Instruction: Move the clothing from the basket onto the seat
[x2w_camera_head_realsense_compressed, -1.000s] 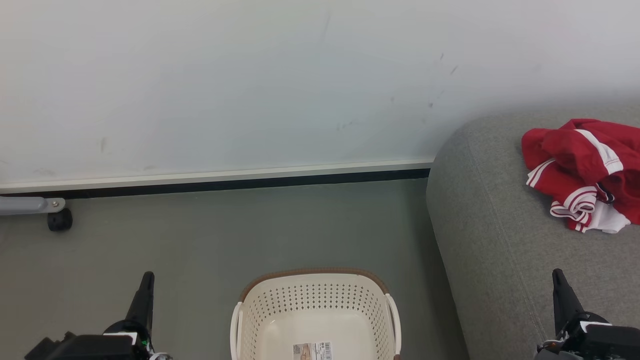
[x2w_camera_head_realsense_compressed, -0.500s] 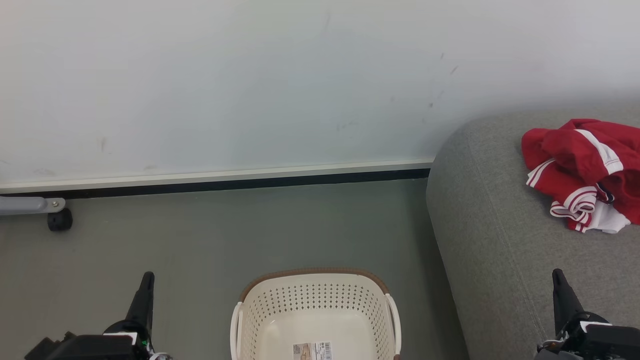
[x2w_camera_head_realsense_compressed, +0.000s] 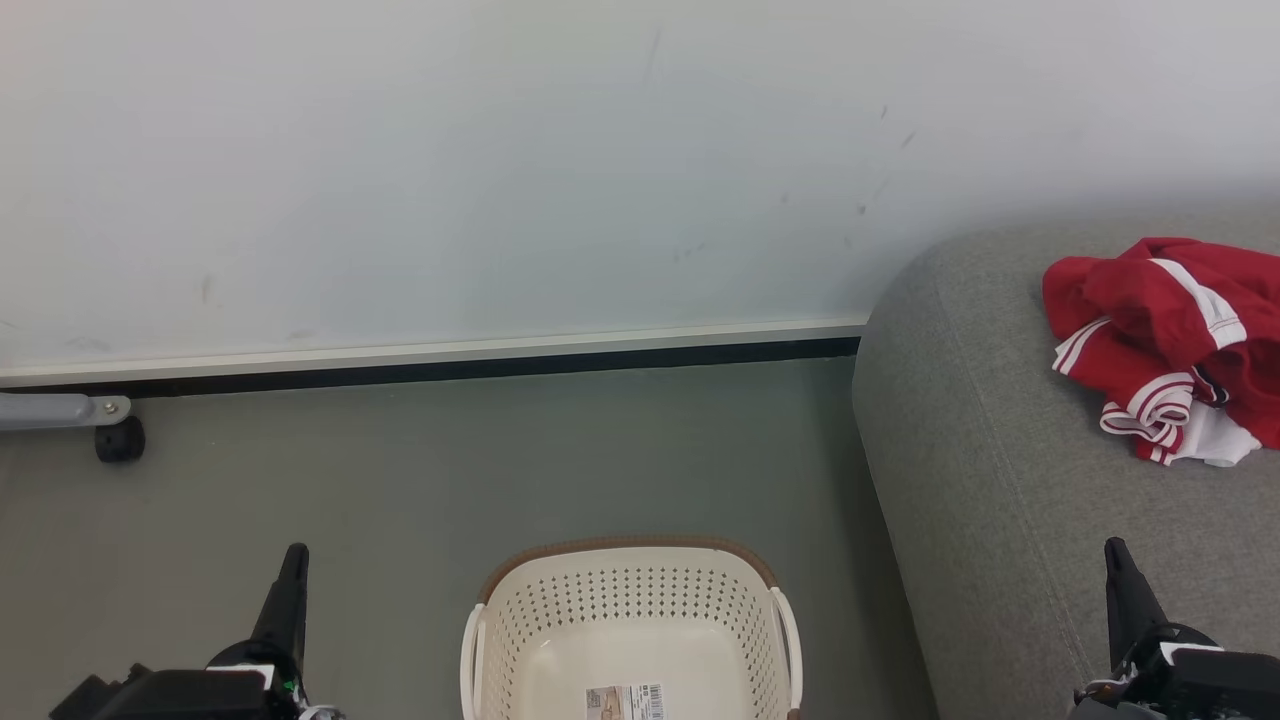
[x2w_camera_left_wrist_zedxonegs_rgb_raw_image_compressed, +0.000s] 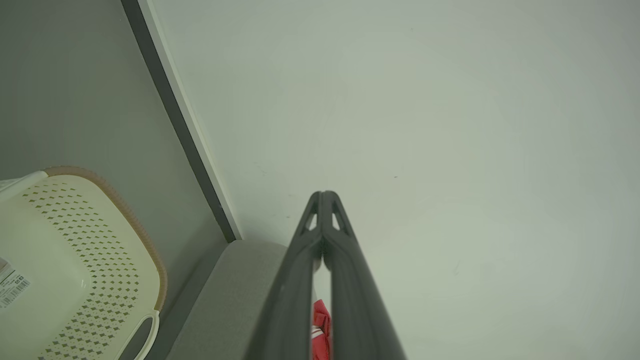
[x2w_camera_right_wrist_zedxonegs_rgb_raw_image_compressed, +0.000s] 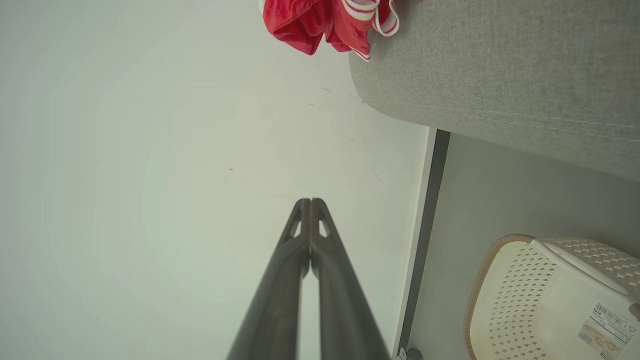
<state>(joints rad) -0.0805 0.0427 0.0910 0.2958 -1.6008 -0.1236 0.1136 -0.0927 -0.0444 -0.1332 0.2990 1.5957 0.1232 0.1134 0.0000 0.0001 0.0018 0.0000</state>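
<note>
Nothing has shifted in the past second: both grippers, the basket and the clothing sit exactly as before. This suggests the job is finished and the robot is at rest.

At the lower left, the left gripper (x2w_camera_head_realsense_compressed: 294, 556) points toward 12 o'clock above the grey floor (x2w_camera_head_realsense_compressed: 450, 470), its two fingers pressed together on nothing. At bottom centre, the basket (x2w_camera_head_realsense_compressed: 630, 545) stands on the floor with just a barcode sticker (x2w_camera_head_realsense_compressed: 625, 702) on its bottom.

To the right, the seat (x2w_camera_head_realsense_compressed: 980, 480) fills the 3 to 5 o'clock area. The clothing (x2w_camera_head_realsense_compressed: 1160, 320) lies in a crumpled red-and-white heap on top of it, at about 2 o'clock.

At the lower right, the right gripper (x2w_camera_head_realsense_compressed: 1115, 548) points toward 12 o'clock over the seat, fingers likewise pressed together and empty. The clothing is well apart from it, toward 12 o'clock, and farther still from the left gripper, toward 2 o'clock.
</note>
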